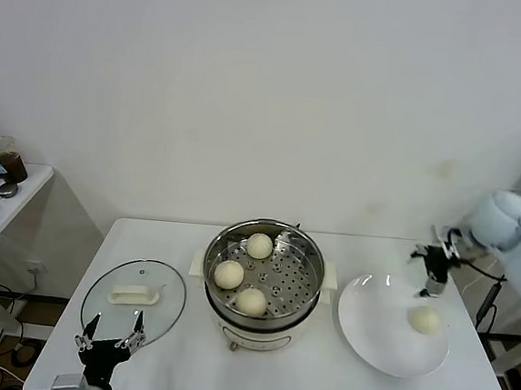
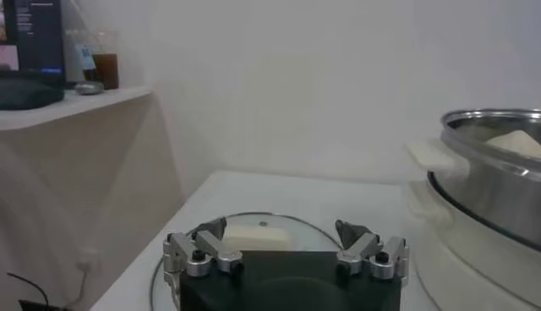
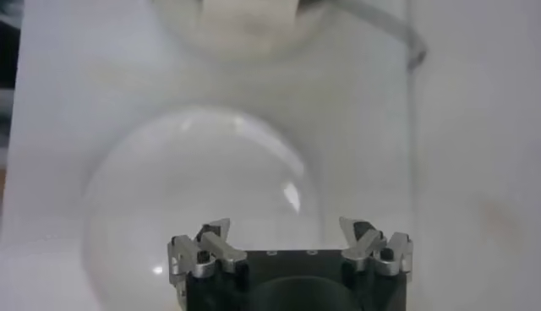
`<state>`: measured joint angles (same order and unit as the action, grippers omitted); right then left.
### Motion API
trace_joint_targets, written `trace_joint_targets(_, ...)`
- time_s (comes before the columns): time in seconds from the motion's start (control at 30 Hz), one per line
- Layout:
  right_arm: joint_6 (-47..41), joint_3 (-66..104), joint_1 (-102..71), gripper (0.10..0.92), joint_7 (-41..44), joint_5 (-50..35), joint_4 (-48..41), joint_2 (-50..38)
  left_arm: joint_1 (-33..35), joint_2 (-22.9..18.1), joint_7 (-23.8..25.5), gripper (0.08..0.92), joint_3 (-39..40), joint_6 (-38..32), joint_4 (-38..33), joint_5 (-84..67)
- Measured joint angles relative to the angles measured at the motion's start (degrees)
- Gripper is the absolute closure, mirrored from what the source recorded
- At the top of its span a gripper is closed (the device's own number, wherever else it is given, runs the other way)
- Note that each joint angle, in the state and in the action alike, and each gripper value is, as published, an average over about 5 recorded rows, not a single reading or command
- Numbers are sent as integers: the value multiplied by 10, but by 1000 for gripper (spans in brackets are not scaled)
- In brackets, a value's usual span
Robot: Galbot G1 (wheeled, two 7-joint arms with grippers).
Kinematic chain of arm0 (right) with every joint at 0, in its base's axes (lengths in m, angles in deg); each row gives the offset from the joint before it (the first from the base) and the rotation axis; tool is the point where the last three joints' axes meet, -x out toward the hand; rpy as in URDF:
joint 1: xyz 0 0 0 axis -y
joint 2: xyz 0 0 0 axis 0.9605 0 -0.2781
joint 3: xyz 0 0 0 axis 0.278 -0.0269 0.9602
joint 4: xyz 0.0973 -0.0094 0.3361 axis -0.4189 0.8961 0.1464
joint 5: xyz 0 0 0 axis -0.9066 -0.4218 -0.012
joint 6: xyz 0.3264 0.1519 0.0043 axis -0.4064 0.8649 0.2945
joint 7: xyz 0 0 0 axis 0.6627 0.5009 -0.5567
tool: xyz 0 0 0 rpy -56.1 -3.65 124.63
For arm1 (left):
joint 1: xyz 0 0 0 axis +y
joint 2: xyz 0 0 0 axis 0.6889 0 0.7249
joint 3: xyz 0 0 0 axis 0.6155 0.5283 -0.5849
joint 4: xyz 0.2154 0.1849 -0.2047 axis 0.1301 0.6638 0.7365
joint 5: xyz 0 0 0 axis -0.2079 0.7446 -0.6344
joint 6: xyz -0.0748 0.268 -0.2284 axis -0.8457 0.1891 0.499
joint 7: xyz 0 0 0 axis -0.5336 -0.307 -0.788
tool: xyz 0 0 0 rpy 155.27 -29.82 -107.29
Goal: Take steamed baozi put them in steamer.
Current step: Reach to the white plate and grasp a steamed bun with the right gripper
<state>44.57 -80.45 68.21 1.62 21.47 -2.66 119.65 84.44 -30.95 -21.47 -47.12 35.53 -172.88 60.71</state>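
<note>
Worktop (image 1: 335,384): white table against a white wall; a small side shelf with a cup stands off its left edge.
Steamer (image 1: 306,245): shiny steel pot on a cream base, at the middle of the worktop, nearer the back edge. Its perforated tray is uncovered. In the left wrist view its wall (image 2: 490,182) is cut off at the picture's edge.
Plate (image 1: 367,337): flat, white, near the right edge of the worktop, just beside the steamer. In the right wrist view it shows as a pale disc (image 3: 169,203) whose rim is hard to trace.
Glass lid (image 1: 169,301): round, cream handle, lying flat near the front left corner, apart from the steamer.
Steamed baozi in steamer: three buns on the tray, one toward the back (image 1: 259,245), one toward the left (image 1: 229,273), one toward the front (image 1: 251,301), none touching.
Steamed baozi on plate (image 1: 426,320): one bun, on the plate's right half.
Right gripper (image 1: 432,289): arm reaches in from past the right edge, gripper pointing down over the plate's back rim, above and just behind the plate bun, not touching it. Fingers spread apart and empty (image 3: 292,232); the bun is hidden from this arm's own camera.
Left gripper (image 1: 109,339): low at the front left corner, just in front of the lid's front rim; arm mostly cut off. Fingers spread, holding nothing (image 2: 286,239).
</note>
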Motion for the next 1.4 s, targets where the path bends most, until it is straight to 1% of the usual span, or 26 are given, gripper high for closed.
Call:
trace_joint_targets(0.3, 27, 52, -61, 203, 1, 72, -40, 18, 6, -5, 0, 177, 0, 0, 1, 8)
trace_joint_targets(0.6, 43, 66, -81, 203, 3, 115, -77, 50, 4, -5, 0, 177, 0, -1, 10, 10)
trace_joint_targets(1.4, 54, 72, -98, 203, -21, 163, -133, 100, -5, -3, 0, 177, 3, -1, 32, 10)
